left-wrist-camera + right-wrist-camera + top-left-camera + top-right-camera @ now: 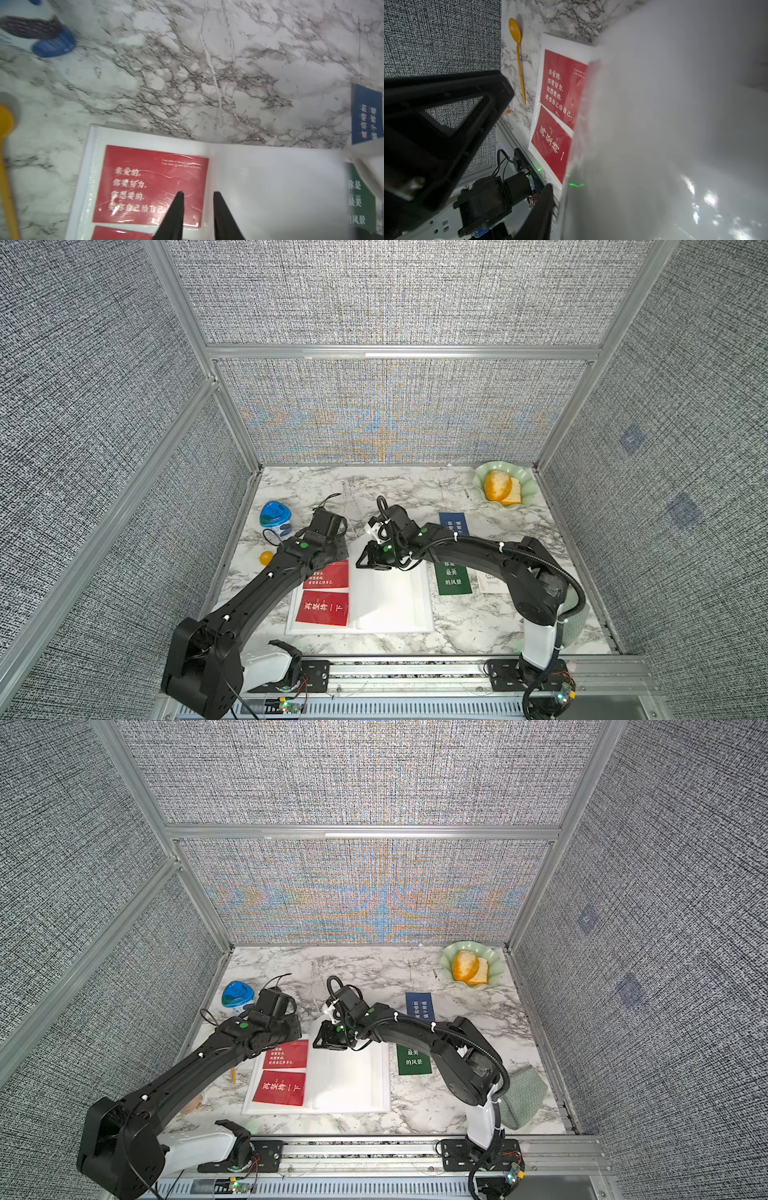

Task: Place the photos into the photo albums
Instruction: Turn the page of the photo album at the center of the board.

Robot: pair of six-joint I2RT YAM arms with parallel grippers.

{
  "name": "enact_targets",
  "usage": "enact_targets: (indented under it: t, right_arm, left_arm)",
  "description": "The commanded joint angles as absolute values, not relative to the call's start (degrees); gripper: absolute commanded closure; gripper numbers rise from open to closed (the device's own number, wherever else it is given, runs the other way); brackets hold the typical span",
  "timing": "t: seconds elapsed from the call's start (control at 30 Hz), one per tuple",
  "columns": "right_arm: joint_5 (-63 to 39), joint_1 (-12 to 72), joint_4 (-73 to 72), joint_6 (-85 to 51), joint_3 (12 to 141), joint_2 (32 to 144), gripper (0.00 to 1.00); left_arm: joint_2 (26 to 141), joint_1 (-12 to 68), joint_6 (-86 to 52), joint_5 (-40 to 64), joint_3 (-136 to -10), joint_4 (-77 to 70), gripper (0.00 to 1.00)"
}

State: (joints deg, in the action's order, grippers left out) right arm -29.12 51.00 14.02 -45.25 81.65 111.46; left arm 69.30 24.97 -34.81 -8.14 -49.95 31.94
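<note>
The white photo album (390,614) lies open near the table's front edge. Its left page holds two red photos (328,576) (322,608) in clear sleeves. My left gripper (198,193) hovers open over the upper red photo (149,182) beside the spine, nothing between its fingers. My right gripper (372,562) is at the far edge of the right page. In the right wrist view a raised white page (654,124) stands against one black fingertip (549,187) and hides the other. A blue photo (453,522) and a green photo (455,580) lie right of the album.
A blue-lidded tub (275,519) and a yellow spoon (517,52) sit left of the album. A green bowl of bread (505,485) is in the far right corner. A pale card (490,583) lies partly under the right arm, a green cloth (521,1094) to the right of it, nearer the front.
</note>
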Motion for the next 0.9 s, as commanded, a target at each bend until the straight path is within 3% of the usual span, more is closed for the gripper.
enact_targets:
  t: [0.0, 0.4, 0.87]
  right_arm:
    - [-30.32, 52.11, 15.33, -45.16, 85.4, 113.69, 0.67]
    - [-33.55, 57.02, 18.95, -44.96, 100.07, 123.34, 0.67]
    - [-35.13, 58.29, 21.94, -43.31, 106.38, 126.38, 0.62]
  left_arm:
    - [67.07, 23.52, -33.51, -11.36, -49.84, 34.09, 0.72]
    - [54.46, 19.59, -29.69, -20.27, -47.83, 31.6, 0.72]
    - [55.82, 18.81, -29.0, -18.83, -50.26, 31.91, 0.71]
